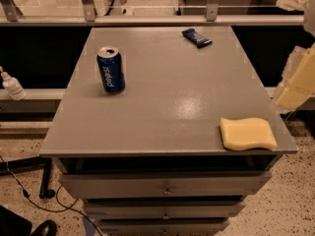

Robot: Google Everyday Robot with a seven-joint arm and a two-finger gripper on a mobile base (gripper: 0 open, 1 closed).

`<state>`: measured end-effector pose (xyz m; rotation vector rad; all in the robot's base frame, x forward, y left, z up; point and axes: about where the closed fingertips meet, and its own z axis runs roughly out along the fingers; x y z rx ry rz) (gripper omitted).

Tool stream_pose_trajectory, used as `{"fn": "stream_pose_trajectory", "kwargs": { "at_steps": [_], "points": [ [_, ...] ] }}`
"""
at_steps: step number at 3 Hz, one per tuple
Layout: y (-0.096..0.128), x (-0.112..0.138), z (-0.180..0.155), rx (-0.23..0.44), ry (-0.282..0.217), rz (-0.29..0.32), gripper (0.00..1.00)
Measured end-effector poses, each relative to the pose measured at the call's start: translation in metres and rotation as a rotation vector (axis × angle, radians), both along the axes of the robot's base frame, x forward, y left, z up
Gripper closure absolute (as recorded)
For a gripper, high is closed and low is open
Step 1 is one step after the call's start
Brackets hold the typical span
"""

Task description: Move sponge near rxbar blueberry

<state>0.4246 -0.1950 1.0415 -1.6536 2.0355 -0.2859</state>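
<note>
The pale yellow sponge (247, 133) lies flat at the front right corner of the grey table (172, 97). The dark blue rxbar blueberry (196, 38) lies near the far edge, right of centre. My gripper (295, 82) shows at the right edge of the view as pale yellow fingers, beyond the table's right edge, above and to the right of the sponge and apart from it. It holds nothing that I can see.
A blue Pepsi can (110, 70) stands upright on the left part of the table. A rail with metal posts (147, 18) runs behind the far edge. Drawers (165, 186) sit under the tabletop. A small white bottle (11, 85) stands on a ledge at left.
</note>
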Motion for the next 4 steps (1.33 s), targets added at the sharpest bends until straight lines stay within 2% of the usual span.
{"fn": "stream_pose_trajectory", "kwargs": {
  "at_steps": [1, 3, 4],
  "points": [
    [-0.023, 0.012, -0.031, 0.023, 0.032, -0.032, 0.00],
    [-0.073, 0.027, -0.122, 0.081, 0.181, -0.132, 0.00],
    [-0.082, 0.022, -0.158, 0.123, 0.255, -0.172, 0.00]
  ]
}}
